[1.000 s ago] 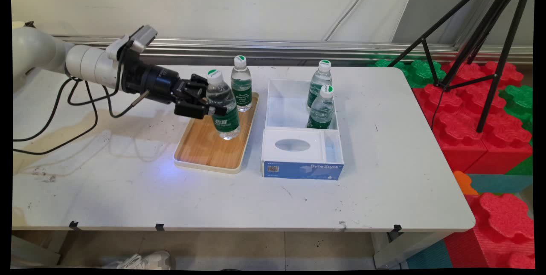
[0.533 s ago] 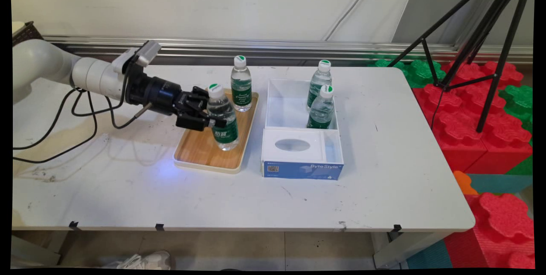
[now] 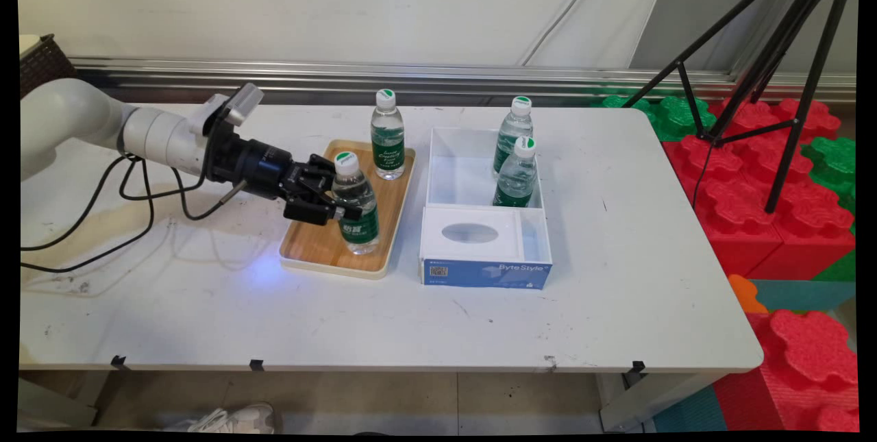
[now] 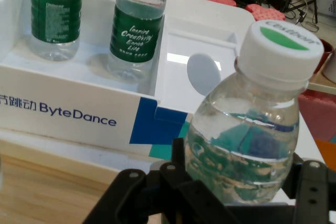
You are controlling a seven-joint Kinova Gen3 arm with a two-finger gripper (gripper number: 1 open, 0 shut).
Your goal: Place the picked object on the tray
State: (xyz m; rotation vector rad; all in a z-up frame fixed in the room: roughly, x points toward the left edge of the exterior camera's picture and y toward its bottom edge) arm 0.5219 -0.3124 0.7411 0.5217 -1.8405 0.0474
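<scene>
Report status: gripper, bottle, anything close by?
Gripper shut on water bottle, over wooden tray. Second bottle upright at tray's far end. White box right of the tray.

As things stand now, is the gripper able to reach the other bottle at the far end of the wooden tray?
Probably not yet: the gripper is shut on a bottle, though the far bottle on the tray stands unobstructed.

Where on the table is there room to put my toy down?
The table is bare along its near edge and right of the white box. It is crowded on the wooden tray, where the gripper holds a bottle near another bottle.
</scene>
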